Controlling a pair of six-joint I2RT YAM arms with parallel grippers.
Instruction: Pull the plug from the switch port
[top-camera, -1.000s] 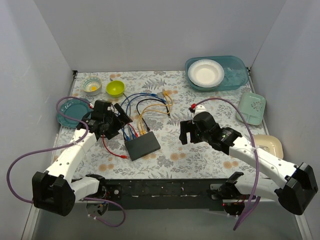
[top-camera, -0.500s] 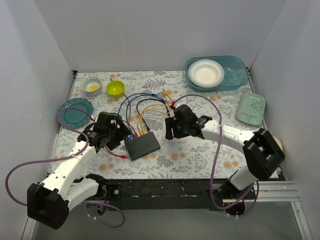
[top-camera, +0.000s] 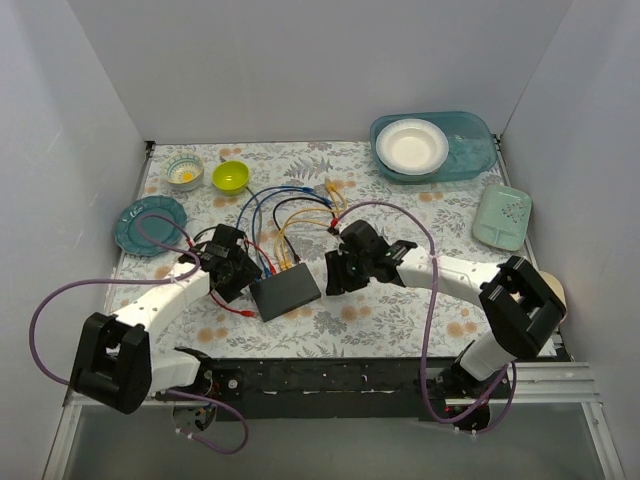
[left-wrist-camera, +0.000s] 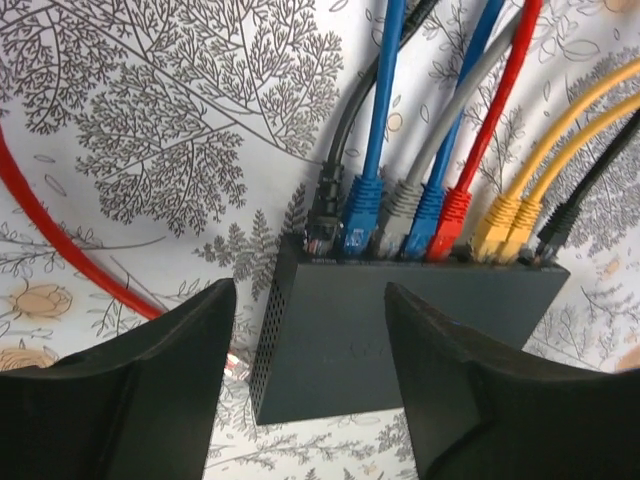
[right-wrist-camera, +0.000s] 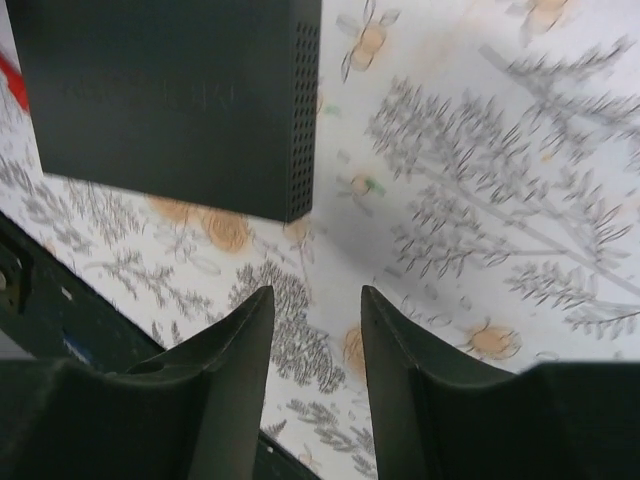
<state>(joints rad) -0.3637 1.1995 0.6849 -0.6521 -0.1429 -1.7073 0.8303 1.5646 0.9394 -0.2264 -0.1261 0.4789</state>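
The flat black switch (top-camera: 286, 289) lies on the flowered cloth near the front middle. Several plugs sit in its far edge: black (left-wrist-camera: 325, 215), blue (left-wrist-camera: 360, 212), grey, blue, red (left-wrist-camera: 450, 215), two yellow (left-wrist-camera: 495, 228) and black. My left gripper (top-camera: 240, 275) is open over the switch's left end, one finger (left-wrist-camera: 150, 390) off its left side, the other finger (left-wrist-camera: 480, 390) over its top. My right gripper (top-camera: 335, 280) is open and empty just right of the switch (right-wrist-camera: 170, 100), above bare cloth.
Coloured cables (top-camera: 290, 205) loop behind the switch. A loose red cable (top-camera: 225, 305) lies front left. A teal plate (top-camera: 135, 225), patterned bowl (top-camera: 184, 170) and green bowl (top-camera: 231, 176) sit at left. A teal tray with a white bowl (top-camera: 412, 147), a mint dish (top-camera: 503, 216) and a beige dish stand at right.
Both arms have closed in on the switch. My left gripper moved down to its left end. My right gripper moved left and down to its right side.
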